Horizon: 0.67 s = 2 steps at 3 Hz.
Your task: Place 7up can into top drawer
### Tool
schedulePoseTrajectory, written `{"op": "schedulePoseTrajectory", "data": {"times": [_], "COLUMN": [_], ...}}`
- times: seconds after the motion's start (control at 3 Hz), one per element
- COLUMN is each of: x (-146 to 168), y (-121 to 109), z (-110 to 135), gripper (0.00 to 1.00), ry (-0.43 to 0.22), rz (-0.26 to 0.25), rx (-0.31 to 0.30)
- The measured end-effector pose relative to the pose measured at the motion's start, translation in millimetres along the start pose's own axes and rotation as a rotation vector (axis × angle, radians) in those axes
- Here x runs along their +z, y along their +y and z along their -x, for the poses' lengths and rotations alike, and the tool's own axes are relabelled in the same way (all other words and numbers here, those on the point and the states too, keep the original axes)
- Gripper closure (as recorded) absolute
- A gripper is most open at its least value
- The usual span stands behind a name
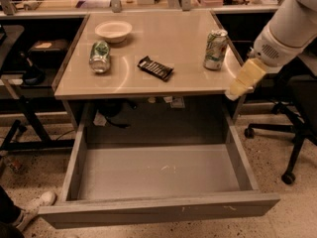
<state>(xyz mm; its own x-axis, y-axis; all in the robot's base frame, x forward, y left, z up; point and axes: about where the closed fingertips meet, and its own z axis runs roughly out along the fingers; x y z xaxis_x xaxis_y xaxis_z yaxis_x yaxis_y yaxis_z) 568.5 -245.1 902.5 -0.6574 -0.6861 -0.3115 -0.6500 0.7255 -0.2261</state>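
The 7up can (215,49) stands upright near the right edge of the tan table top; it is white and silver with green patches. My gripper (241,82), with yellowish tips, hangs at the table's front right corner, to the right of and in front of the can and apart from it. It holds nothing that I can see. The top drawer (158,172) is pulled fully out below the table. Its grey floor is bare with small white scuffs.
A darker green can (99,56) lies on its side at the table's left. A white bowl (113,30) sits behind it. A black snack bar (155,68) lies mid-table. An office chair base (285,133) stands at the right, and a shoe (34,205) at the lower left.
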Motion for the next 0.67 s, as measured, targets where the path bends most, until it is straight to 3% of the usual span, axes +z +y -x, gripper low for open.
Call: {"op": "schedulePoseTrajectory", "data": {"times": [0.33,0.67], "x": [13,33], "y": [-5,-8], "z": [33,62], "gripper": [0.00,0.00], "ry": [-0.071,-0.097], "rz": [0.034,0.082], "rx": [0.069,0.127]}}
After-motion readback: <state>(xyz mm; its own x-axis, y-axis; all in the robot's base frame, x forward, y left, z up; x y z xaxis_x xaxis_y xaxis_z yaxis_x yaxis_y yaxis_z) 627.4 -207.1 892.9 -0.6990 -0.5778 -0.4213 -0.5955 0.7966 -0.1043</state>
